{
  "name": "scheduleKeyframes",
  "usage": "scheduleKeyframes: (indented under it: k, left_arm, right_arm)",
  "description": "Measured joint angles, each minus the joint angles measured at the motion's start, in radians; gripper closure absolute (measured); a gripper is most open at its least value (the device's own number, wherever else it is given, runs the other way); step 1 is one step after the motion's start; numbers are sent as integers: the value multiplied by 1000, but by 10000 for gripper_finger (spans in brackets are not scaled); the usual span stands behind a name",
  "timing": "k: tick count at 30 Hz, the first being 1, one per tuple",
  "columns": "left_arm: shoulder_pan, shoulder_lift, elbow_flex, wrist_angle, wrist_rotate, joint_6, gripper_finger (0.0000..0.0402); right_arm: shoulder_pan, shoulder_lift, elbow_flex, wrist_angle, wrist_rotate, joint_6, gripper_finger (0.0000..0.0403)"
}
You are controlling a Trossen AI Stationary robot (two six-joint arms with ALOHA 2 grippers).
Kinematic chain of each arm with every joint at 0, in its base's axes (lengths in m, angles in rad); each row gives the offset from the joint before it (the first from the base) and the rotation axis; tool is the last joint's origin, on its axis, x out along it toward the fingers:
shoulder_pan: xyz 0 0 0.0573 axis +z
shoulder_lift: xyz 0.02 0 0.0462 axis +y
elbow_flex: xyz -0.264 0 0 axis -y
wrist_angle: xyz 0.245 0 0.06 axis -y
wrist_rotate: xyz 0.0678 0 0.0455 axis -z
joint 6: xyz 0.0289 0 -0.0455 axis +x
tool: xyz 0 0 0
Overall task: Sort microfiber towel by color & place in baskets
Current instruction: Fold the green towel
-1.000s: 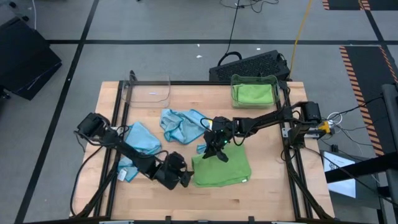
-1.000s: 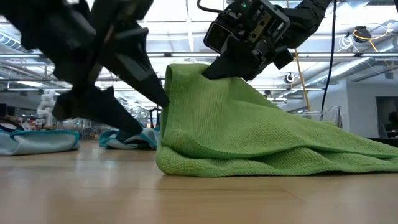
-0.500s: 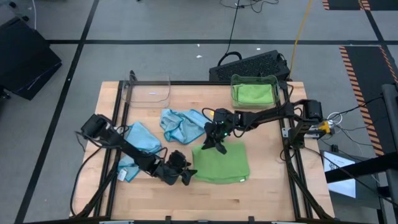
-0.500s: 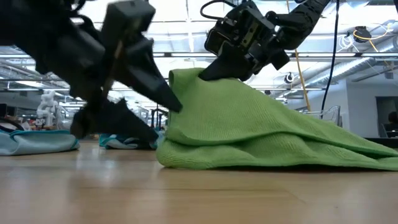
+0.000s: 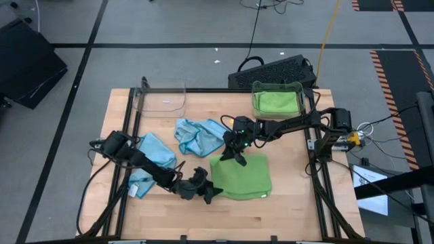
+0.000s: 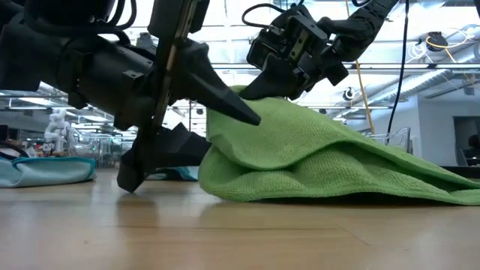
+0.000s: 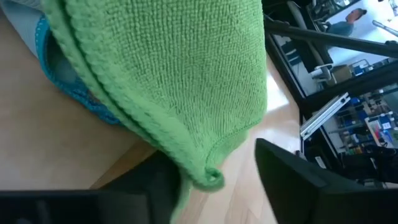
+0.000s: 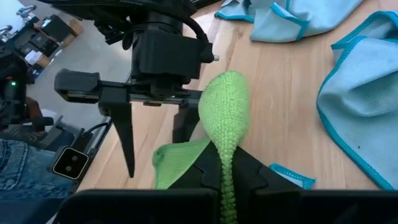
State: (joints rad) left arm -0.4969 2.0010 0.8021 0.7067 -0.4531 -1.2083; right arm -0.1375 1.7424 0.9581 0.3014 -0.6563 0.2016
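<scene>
We've slid the left end effector (image 5: 209,192), jaws narrowing but not clenched, onto the green towel (image 5: 243,177) edge at 9 o'clock while right end effector (image 5: 237,154) stays clamped on its peak, so folding can proceed.

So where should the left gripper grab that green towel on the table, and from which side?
Probably the near left corner of the green towel. That corner sits between the left gripper's open fingers in its wrist view, and the folded edges stack there. Come in low from the towel's left side, level with the table. The right gripper pinches the far edge up, so the cloth is tented.
</scene>
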Motion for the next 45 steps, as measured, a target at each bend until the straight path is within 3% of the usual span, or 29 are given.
scheduleKeyframes:
  k: [12, 16, 19, 25, 29, 37, 45]
  left_arm:
    - [-8, 2, -1, -20, 41, -54, 390]
    - [-9, -33, -2, -53, 92, -58, 393]
    - [-10, -103, -8, -188, 99, -53, 396]
    - [14, -344, -5, -465, 104, 16, 398]
    - [51, -497, -5, -534, 122, 138, 398]
    - [149, -710, -4, -579, 387, 331, 399]
    - [236, -839, 58, -598, 574, 448, 399]
  right_arm:
    - [0, -8, 0, -13, -2, 4, 403]
    - [0, -51, 0, -58, -3, 0, 403]
    - [1, -96, 0, -96, -4, -6, 403]
    - [4, -208, 0, -144, 22, 7, 403]
    - [13, -289, 0, -149, 81, 65, 403]
    - [110, -423, 26, -144, 260, 267, 403]
    - [301, -322, 205, -176, 476, 482, 403]
